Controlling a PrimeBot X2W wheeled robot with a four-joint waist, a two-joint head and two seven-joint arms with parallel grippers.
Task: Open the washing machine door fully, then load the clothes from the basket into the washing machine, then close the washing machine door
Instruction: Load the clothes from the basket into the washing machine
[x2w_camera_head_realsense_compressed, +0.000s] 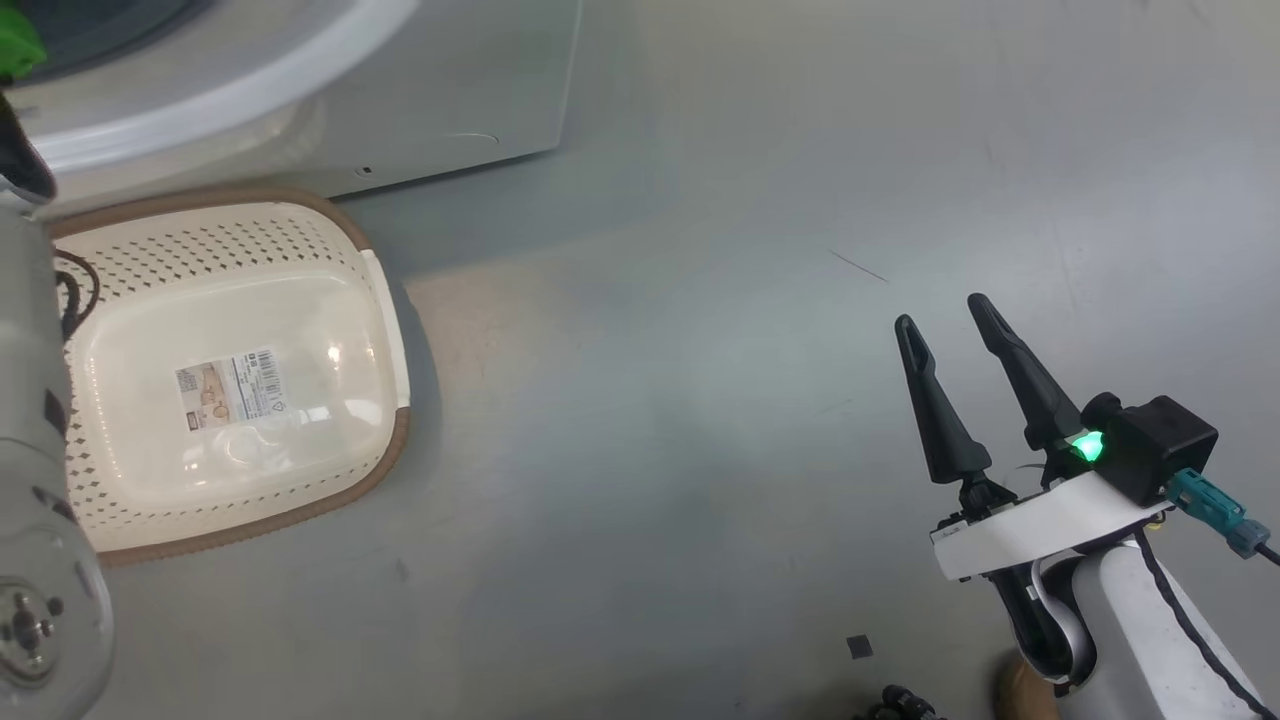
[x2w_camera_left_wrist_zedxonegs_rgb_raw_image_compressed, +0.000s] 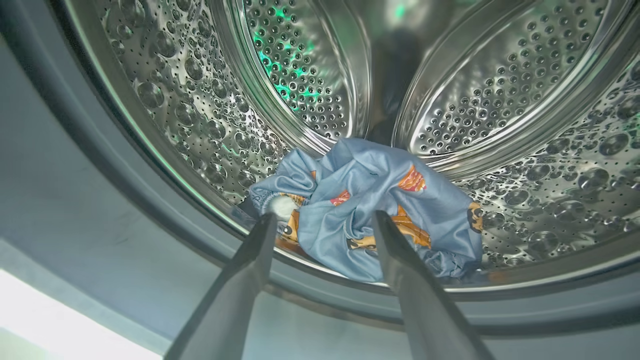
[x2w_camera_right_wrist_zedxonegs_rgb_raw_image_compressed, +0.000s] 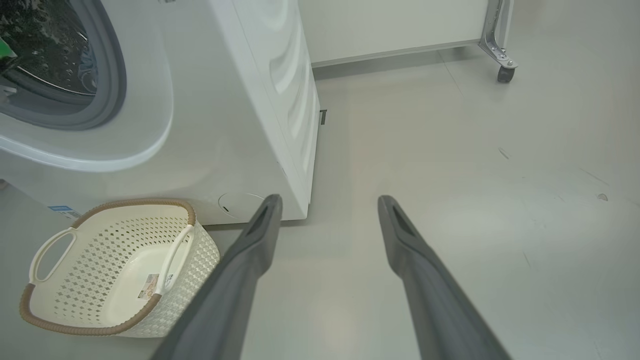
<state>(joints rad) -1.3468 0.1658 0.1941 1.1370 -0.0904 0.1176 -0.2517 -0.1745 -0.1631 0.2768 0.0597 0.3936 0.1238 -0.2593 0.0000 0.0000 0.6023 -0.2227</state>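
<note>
**Loading.** The clothes (x2w_camera_left_wrist_zedxonegs_rgb_raw_image_compressed: 370, 200) lie as one crumpled blue bundle inside the steel drum (x2w_camera_left_wrist_zedxonegs_rgb_raw_image_compressed: 500, 100) of the washing machine (x2w_camera_right_wrist_zedxonegs_rgb_raw_image_compressed: 225, 100). They sit low at the front, just behind the lip of the opening. The basket (x2w_camera_head_realsense_compressed: 200, 250) stands on the floor (x2w_camera_head_realsense_compressed: 700, 400) close against the machine's front. It holds no garment, and only the sticker (x2w_camera_head_realsense_compressed: 230, 385) shows on its bottom. Loading is judged complete.

**Door.** The drum mouth and its grey seal (x2w_camera_right_wrist_zedxonegs_rgb_raw_image_compressed: 112, 75) are uncovered, so the opening step is judged done. How far the door is swung back cannot be told.

**Left gripper** (x2w_camera_left_wrist_zedxonegs_rgb_raw_image_compressed: 325, 216). It is at the drum mouth, pointing at the bundle. The jaws are spread wide and grip nothing. The tips frame the near edge of the fabric, and whether they touch it cannot be told.

**Right gripper** (x2w_camera_head_realsense_compressed: 942, 312). It hangs over bare floor, well apart from the basket and machine. The jaws are wide open and empty.

**Outstanding.** The left arm has to clear the opening, and then the door has to be closed. A fold of fabric lies near the lip. It is judged a possible snag against the seal when the door shuts.
</note>
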